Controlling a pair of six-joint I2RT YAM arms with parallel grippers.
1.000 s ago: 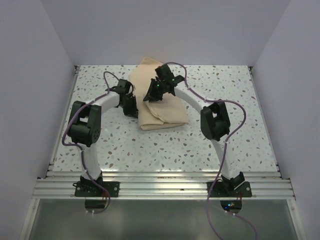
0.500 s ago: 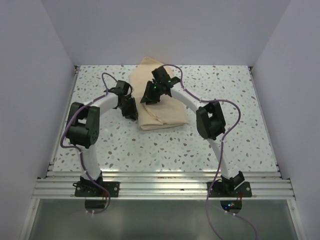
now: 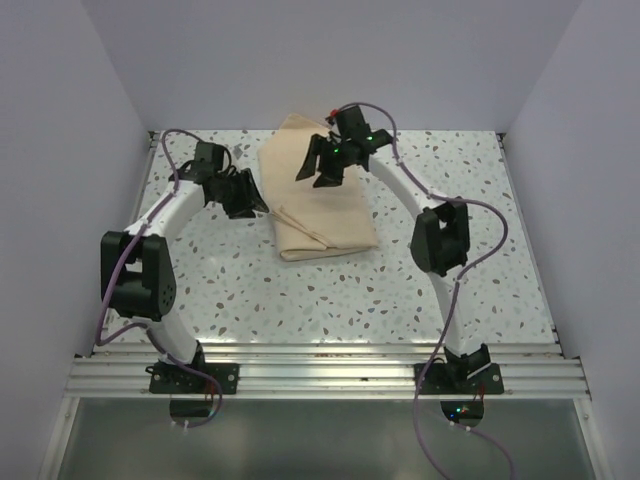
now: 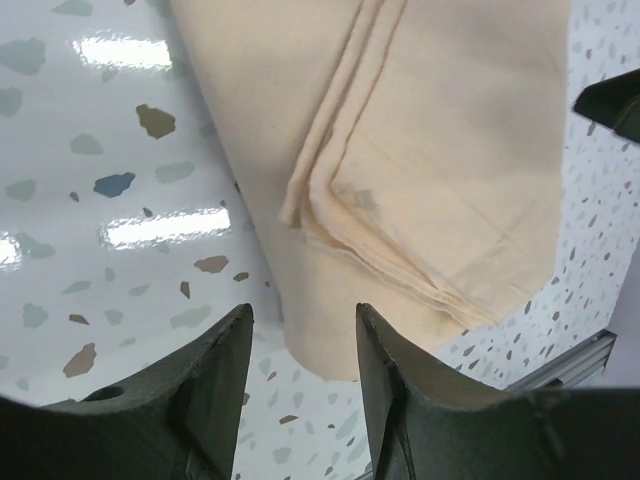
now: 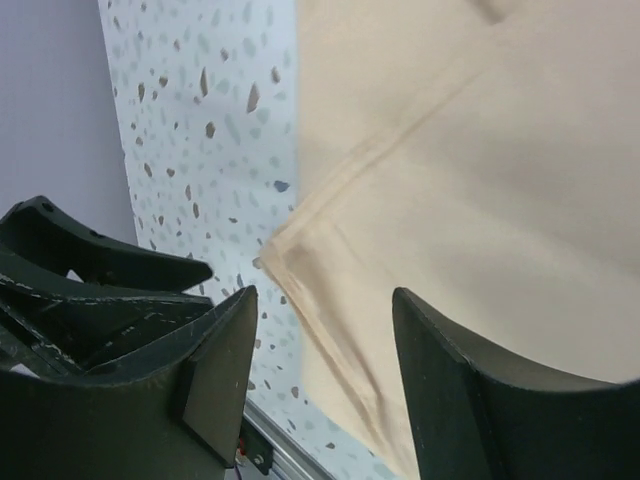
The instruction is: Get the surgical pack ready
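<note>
The surgical pack point(image 3: 325, 215) is a tan fabric sheet, folded into a stack of layers on the speckled table at centre back. In the left wrist view the surgical pack point(image 4: 440, 150) shows its layered fold edges and a rounded corner. My left gripper point(image 3: 256, 202) hovers just off its left edge, open, with nothing between the fingers point(image 4: 300, 335). My right gripper point(image 3: 318, 172) hangs above the pack's upper middle, open and empty too point(image 5: 325, 310). The pack's corner point(image 5: 480, 180) lies below it.
White walls enclose the table on the left, back and right. An aluminium rail point(image 3: 320, 375) runs along the near edge by the arm bases. The left gripper's black body point(image 5: 90, 270) shows close beside the right one.
Both grippers have opened and let go of the fabric. The left arm has swung out to the left; the right gripper has risen and moved toward the back.
</note>
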